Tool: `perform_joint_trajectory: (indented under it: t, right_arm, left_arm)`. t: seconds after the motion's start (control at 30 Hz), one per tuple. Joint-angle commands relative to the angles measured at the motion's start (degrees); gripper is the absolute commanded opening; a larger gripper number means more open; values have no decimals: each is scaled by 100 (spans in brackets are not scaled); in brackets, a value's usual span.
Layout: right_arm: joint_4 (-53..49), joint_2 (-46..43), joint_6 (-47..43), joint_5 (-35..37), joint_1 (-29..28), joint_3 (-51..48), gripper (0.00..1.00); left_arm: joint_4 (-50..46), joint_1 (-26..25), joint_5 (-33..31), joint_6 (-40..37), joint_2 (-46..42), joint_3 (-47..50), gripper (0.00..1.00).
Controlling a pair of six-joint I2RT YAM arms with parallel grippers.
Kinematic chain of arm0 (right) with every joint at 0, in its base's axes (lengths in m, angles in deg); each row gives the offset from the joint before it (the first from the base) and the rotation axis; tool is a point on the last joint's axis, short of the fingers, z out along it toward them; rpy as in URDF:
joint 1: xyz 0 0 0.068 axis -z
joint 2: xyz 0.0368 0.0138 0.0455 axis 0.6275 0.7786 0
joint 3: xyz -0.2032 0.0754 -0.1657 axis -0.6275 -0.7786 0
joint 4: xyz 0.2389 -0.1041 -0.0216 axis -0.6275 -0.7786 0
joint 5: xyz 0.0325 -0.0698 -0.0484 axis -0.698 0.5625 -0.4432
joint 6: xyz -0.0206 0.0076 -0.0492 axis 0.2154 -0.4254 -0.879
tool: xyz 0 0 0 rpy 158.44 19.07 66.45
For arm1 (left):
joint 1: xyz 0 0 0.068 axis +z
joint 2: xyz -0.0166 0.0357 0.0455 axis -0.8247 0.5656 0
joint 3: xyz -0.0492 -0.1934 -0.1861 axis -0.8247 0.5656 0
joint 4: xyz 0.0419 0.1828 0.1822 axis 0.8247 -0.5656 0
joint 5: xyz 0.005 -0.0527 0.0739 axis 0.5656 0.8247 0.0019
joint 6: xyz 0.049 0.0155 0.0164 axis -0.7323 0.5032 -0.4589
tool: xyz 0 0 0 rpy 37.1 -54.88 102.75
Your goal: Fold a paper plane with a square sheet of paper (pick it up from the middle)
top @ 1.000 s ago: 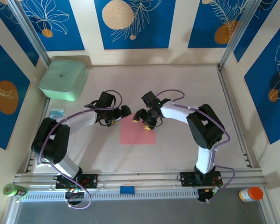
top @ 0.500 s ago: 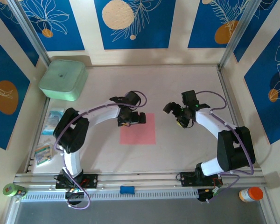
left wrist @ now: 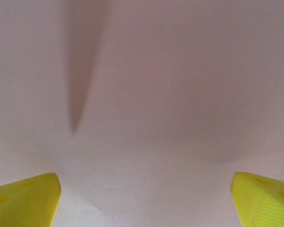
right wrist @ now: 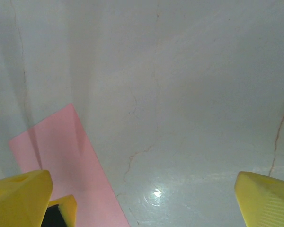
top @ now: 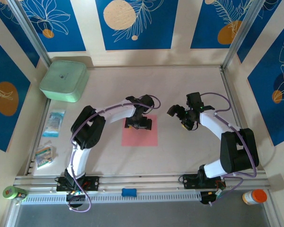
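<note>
1. Pink square sheet of paper (top: 140, 137) lies flat on the table (top: 180, 85). My left gripper (top: 140, 124) hovers low over its middle, jaws wide apart; pinching there would gather it for the pick-up.
2. My right gripper (top: 180, 118), jaws spread, hangs just right of the sheet; closing there would catch nothing.

Left arm (top: 112, 112) arches across mid surface (top: 180, 85); left fingers (left wrist: 23, 201) spread wide, low over middle of square sheet of paper (top: 140, 137), barring approach there. Right fingers (right wrist: 267, 196) spread over bare surface just right of sheet. Near half of sheet uncovered. Mint-green box (top: 64, 80) in far-left corner, packets (top: 54, 122) along left edge, well apart. Far centre open.
</note>
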Motion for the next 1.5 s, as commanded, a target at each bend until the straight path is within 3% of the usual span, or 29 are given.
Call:
perform_joint_trajectory:
  t: [0.0,0.53,1.03,1.13,1.3,1.47]
  right_arm:
    - [-48,103,-104,-167,2,73,99]
    - [-84,153,-54,-127,9,93,100]
    - [-101,147,-18,-46,45,100,100]
    - [-84,113,-23,-37,52,86,100]
    - [165,-63,-20,-196,136,-64,100]
    - [569,-329,-151,-632,205,-206,98]
  left_arm:
    - [-328,-98,-131,122,188,-223,92]
    - [-577,-205,-550,568,772,-315,85]
    - [-412,-259,-507,689,830,-163,79]
    - [-271,-250,-513,682,636,-92,74]
    - [404,-203,-290,498,-151,248,51]
    - [1457,-16,656,61,-1029,806,35]
